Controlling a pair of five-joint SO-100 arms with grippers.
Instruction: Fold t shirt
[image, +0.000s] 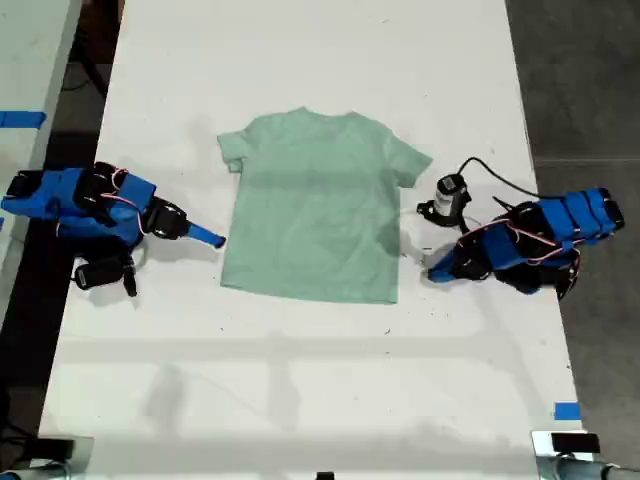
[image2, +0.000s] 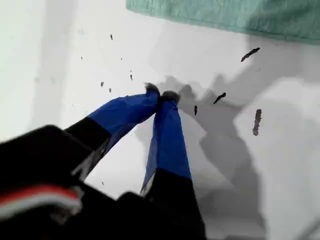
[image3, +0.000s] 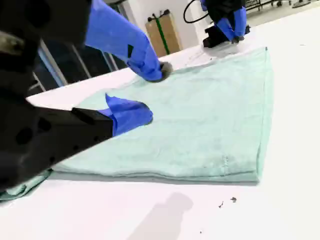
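The pale mint-green t shirt (image: 315, 215) lies flat and spread out mid-table, neck toward the exterior view's top. My first gripper (image: 430, 272) rests shut on the bare table by the shirt's hem corner at the exterior view's right. Its wrist view shows the blue fingertips (image2: 161, 95) pressed together, short of the shirt's edge (image2: 225, 15). My second gripper (image: 215, 238) sits at the shirt's side edge on the exterior view's left. It is open (image3: 150, 92), jaws apart with nothing between them, looking across the shirt (image3: 210, 110) toward the first gripper (image3: 225, 25).
My first gripper's wrist camera, with its black cable, hangs beside the sleeve at the exterior view's right. A blue tape mark sits near the table's corner at the exterior view's bottom right. Dark specks (image2: 250, 54) dot the white table (image: 300, 380).
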